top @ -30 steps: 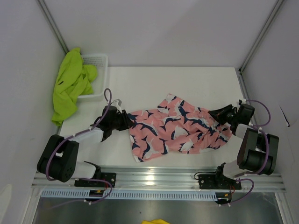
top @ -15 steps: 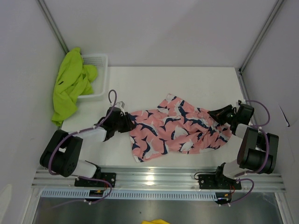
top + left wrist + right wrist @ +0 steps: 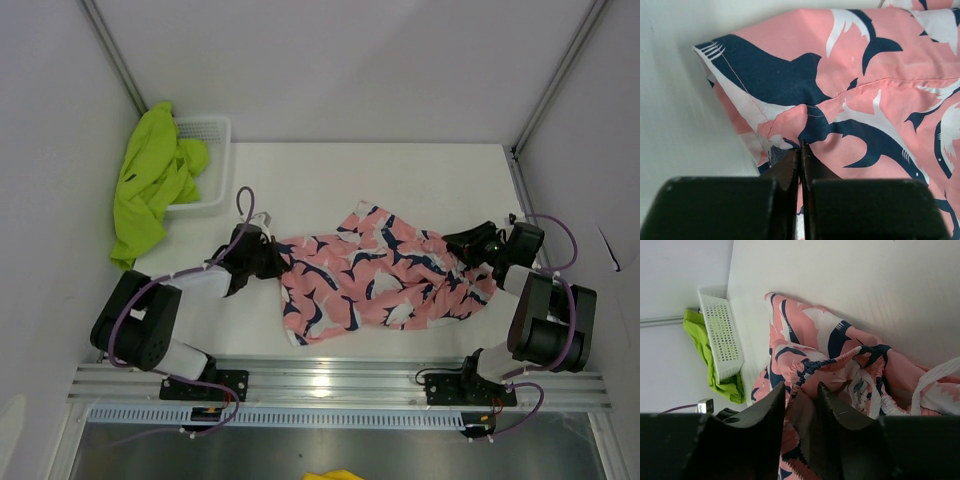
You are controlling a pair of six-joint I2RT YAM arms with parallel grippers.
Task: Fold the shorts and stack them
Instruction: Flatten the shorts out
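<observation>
The pink shark-print shorts lie crumpled across the middle of the table. My left gripper is at their left edge; in the left wrist view the gripper is shut, pinching the hem of the pink shorts. My right gripper is at their right end. Seen from the right wrist, the gripper stands open with the elastic waistband of the pink shorts loose between its fingers. The lime green shorts hang over the basket at the back left.
A white mesh basket stands at the back left corner, with the green shorts draped over its left side; from the right wrist the basket shows far off. Walls close in on both sides. A metal rail runs along the near edge.
My left gripper has shut on the hem of the pink shorts. My right gripper has opened, loosening its hold on the waistband. The shorts have barely shifted.
</observation>
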